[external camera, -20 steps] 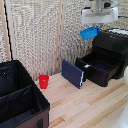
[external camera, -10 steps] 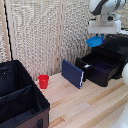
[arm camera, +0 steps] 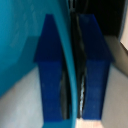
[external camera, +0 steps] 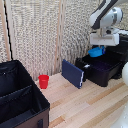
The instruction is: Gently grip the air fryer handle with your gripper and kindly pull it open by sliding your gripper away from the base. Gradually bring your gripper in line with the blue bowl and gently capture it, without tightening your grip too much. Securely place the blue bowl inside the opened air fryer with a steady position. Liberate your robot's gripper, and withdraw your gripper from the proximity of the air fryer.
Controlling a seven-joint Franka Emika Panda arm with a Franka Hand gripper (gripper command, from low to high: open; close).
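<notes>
Cut off at the exterior view's right edge: most of the glossy black boxy air fryer (external camera: 119,47), its handle not to be made out, only the pulled-out black drawer (external camera: 102,70) plainly seen. Clamped on the rim of the small light-blue plastic bowl (external camera: 96,51), the white arm's two-finger gripper (external camera: 101,46), dark-blue fingers (arm camera: 50,70) pinching the thin wall in the blurred wrist view. Held tilted above the open drawer, clear of its walls; near the drawer's front, a dark navy flat slab (external camera: 73,73), farther off a red cup (external camera: 44,81) and a black fabric bin (external camera: 20,102).

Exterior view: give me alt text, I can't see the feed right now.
The pincer holds the blue bowl above the air fryer's pulled-out drawer. On the wooden table stand a red cup, a leaning navy slab and a black fabric bin.
</notes>
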